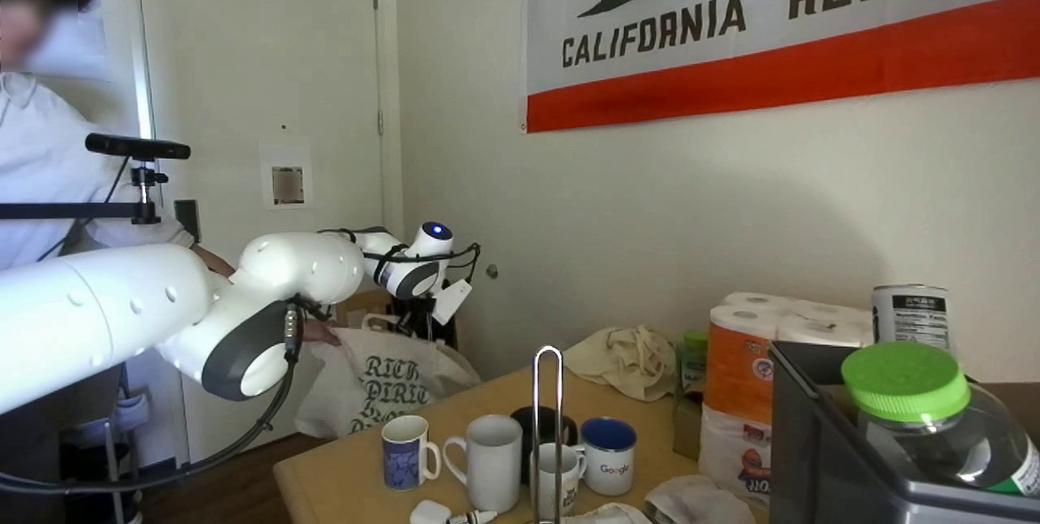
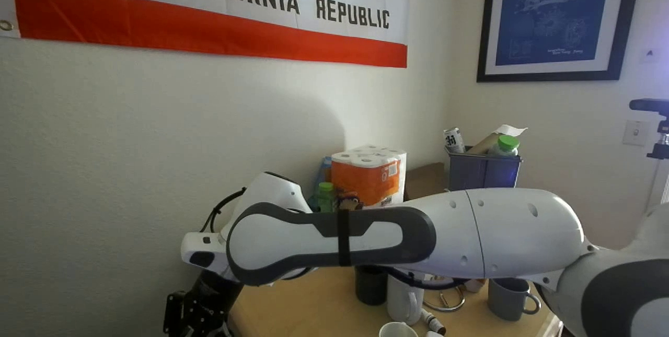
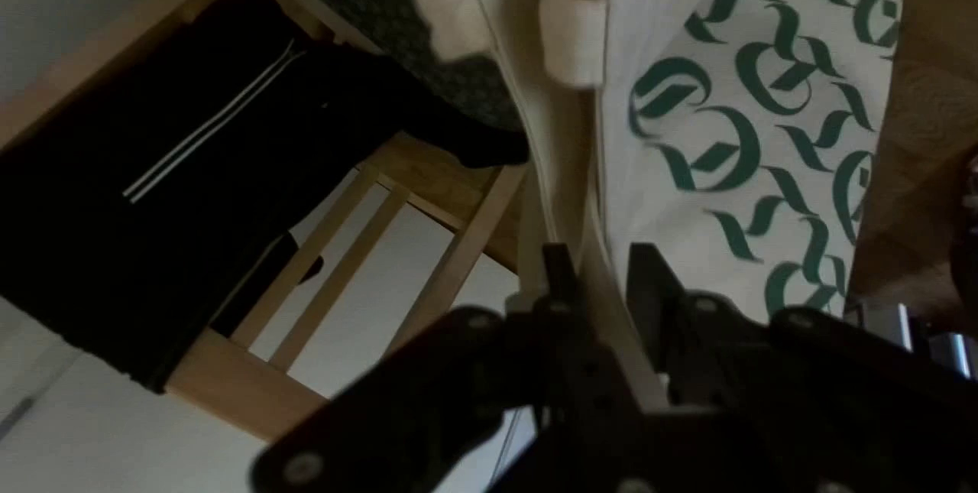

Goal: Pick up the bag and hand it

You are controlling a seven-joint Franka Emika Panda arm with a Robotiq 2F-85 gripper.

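In an exterior view, I see the printed bag [image 1: 398, 386] just beside the counter [image 1: 341, 483], and a person's hand [image 1: 322, 333] touches it. In the wrist view, my pincer [image 3: 603, 260] stands narrow, and a part of the bag is between its fingers [image 3: 649, 279]; whether they press on it, I cannot tell. Several mugs [image 1: 494, 463] stand on the counter.

Both exterior views share flag [image 1: 772, 36]; wrist view close to bag [image 3: 726, 95]

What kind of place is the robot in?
Probably somebody's home, maybe an apartment or dorm room: it has a California Republic flag, a framed blueprint-style print, and a bunch of mugs on the table.
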